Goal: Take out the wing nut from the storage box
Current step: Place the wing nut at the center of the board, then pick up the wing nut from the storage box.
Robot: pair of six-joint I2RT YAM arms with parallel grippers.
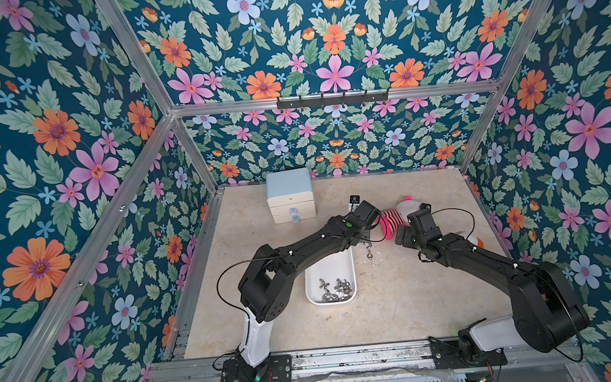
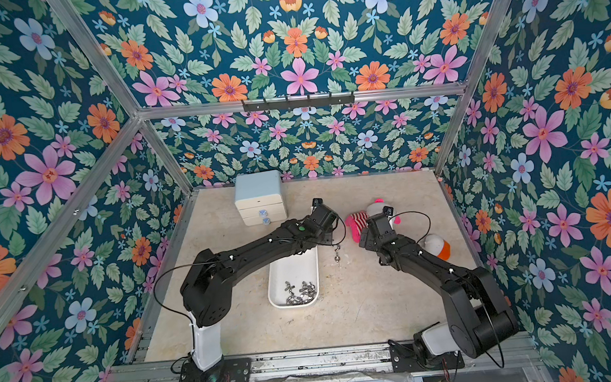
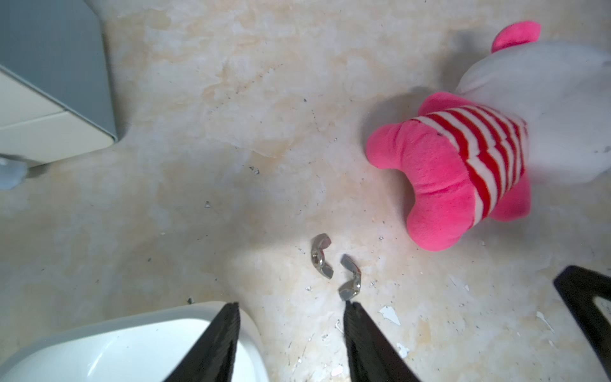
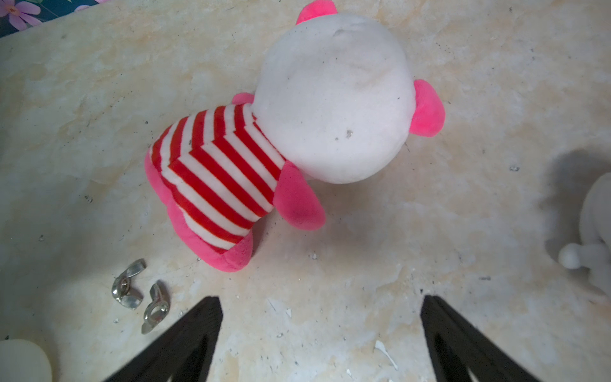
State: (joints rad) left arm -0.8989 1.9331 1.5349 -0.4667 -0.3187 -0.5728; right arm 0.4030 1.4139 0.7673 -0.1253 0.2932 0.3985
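Wing nut [image 3: 321, 255] + a 2nd wing nut [image 3: 350, 277] lie flat on the tabletop [image 1: 417, 302], outside the storage box [image 1: 353, 274], just beside its right long wall at the far end. They sit close together but apart. Both top views show the pair as small shiny bits near the table's middle.

Storage box: white tub, a bit left of the table's centre, long side running front edge to back edge. A heap of wing nuts [image 1: 336, 290] fills its end nearer the front edge. The far end is hidden under the L arm.

L gripper [image 3: 291, 306]: jaws apart, nothing btw them, hovering over the box's far corner + the bare table next to it. The 2nd wing nut's end is right at one fingertip; can't tell if touching.

R gripper [image 4: 320, 299]: jaws wide apart, empty, above bare table near the plush toy [image 4: 264, 148]. The toy has a white head, a pink body and a red/white striped shirt, and lies right of centre.

Mini chest of drawers [image 1: 289, 195] w/ a pale blue top stands at the back edge, toward the back-left corner. A white + orange toy [image 2: 437, 245] lies near the right edge, partly behind the R arm.
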